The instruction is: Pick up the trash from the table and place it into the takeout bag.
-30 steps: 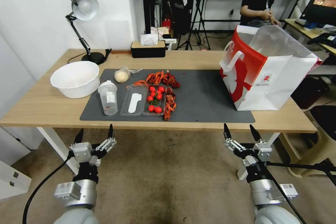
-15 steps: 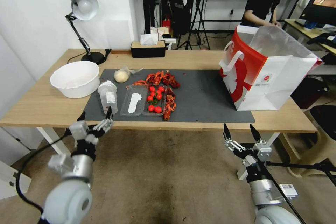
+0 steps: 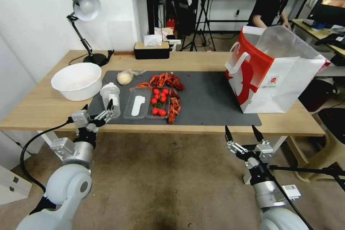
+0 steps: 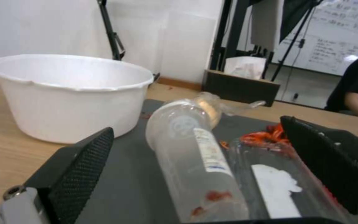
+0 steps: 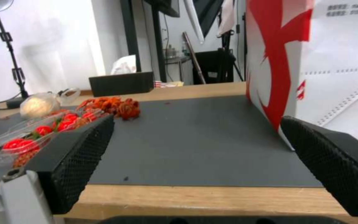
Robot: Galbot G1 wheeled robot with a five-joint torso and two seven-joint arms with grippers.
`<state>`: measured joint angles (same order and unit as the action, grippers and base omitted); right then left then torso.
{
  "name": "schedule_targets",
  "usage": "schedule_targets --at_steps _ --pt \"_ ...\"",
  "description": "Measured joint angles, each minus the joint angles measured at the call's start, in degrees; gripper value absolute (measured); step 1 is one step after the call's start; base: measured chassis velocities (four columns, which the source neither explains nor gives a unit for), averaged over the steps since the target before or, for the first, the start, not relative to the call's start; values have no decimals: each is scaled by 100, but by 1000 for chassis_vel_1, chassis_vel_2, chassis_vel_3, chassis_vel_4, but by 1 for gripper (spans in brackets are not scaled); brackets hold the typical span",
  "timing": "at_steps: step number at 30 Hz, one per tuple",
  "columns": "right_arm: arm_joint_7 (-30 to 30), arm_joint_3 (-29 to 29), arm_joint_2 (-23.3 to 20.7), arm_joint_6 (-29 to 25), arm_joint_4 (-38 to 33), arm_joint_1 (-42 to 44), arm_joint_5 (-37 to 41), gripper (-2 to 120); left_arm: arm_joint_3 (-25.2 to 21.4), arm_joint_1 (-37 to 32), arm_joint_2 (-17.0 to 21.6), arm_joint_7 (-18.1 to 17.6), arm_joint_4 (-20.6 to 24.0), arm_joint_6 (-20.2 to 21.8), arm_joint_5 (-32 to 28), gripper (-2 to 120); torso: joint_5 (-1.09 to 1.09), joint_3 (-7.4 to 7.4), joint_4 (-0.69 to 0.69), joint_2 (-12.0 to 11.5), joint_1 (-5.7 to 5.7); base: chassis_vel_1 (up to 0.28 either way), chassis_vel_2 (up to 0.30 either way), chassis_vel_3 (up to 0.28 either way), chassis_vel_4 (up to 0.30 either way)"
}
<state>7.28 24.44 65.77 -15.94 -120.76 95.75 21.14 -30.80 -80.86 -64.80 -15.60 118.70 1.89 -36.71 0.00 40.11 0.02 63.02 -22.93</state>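
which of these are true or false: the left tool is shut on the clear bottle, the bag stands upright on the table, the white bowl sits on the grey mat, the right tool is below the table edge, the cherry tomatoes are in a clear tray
1. The left tool is shut on the clear labelled plastic bottle. False: it is open, just short of the bottle.
2. The boxy red-and-white takeout bag stands upright on the long light-wood table. True.
3. The large white plastic bowl sits on the dark grey mat. False: it sits on bare wood beside the mat.
4. The right tool is below the table's near edge. False: it is open, above table height, just in front of the edge.
5. The red cherry tomatoes lie in a clear plastic tray. True.
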Motion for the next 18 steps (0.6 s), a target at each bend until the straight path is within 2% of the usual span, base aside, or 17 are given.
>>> schedule_targets --at_steps 7,18 --pt "23 -29 -5 10 33 -14 -59 100 99 119 -99 -95 -190 15 122 100 0 0 -2 0 0 0 0 0 0" --pt "54 -127 80 36 87 -48 -208 100 278 330 -82 161 -428 -25 128 100 0 0 -2 0 1 0 0 0 0"
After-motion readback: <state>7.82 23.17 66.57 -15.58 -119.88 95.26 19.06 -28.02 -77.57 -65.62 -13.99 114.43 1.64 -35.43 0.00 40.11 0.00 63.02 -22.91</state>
